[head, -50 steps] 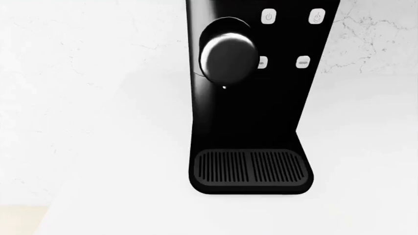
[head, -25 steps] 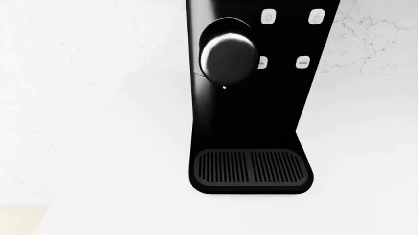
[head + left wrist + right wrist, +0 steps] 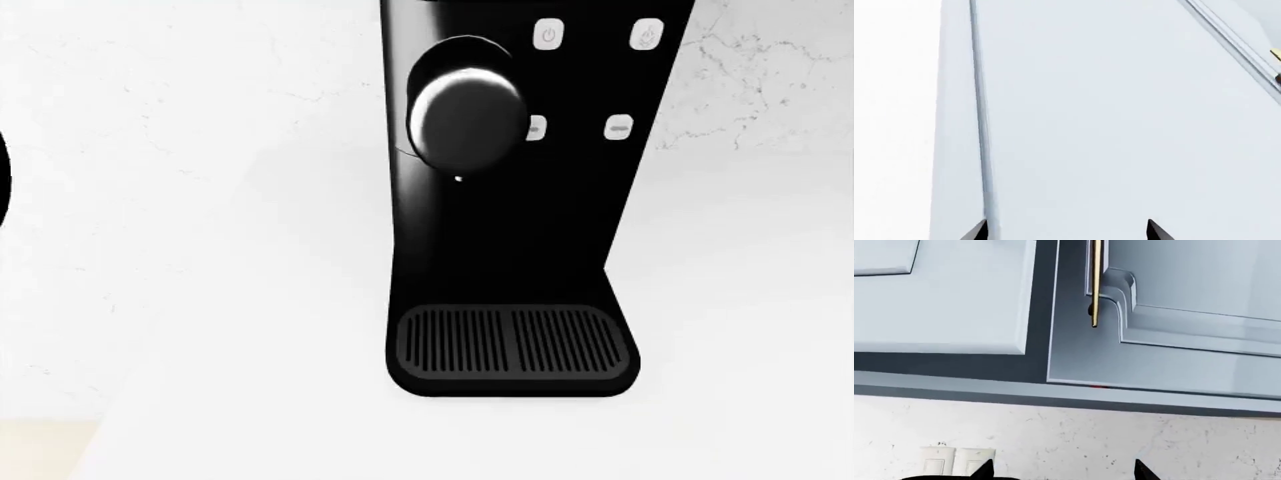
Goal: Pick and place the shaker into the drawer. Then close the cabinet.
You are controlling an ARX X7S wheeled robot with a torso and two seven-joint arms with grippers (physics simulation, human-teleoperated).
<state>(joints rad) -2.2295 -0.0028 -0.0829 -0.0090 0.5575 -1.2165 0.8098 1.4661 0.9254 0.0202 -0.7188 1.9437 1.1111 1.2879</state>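
The shaker and the drawer are out of view in all three views. In the left wrist view my left gripper (image 3: 1066, 233) is open; only its two dark fingertips (image 3: 978, 231) show, wide apart, in front of a pale blue cabinet panel (image 3: 1121, 125) with a vertical seam. My right gripper (image 3: 1063, 472) is open too, its dark fingertips (image 3: 1142, 471) spread with nothing between them. It faces a marble backsplash (image 3: 1074, 435) under pale blue wall cabinet doors (image 3: 1174, 295), one with a gold bar handle (image 3: 1096, 282).
A tall black coffee machine (image 3: 521, 200) with a ribbed drip tray (image 3: 513, 342) stands on the white counter (image 3: 200, 330) against the marble wall. A dark sliver (image 3: 3, 180) shows at the head view's left edge. A white wall outlet (image 3: 955, 460) sits near the right fingertips.
A dark sliver has come into the head view at its left edge. The coffee machine and counter have not moved.
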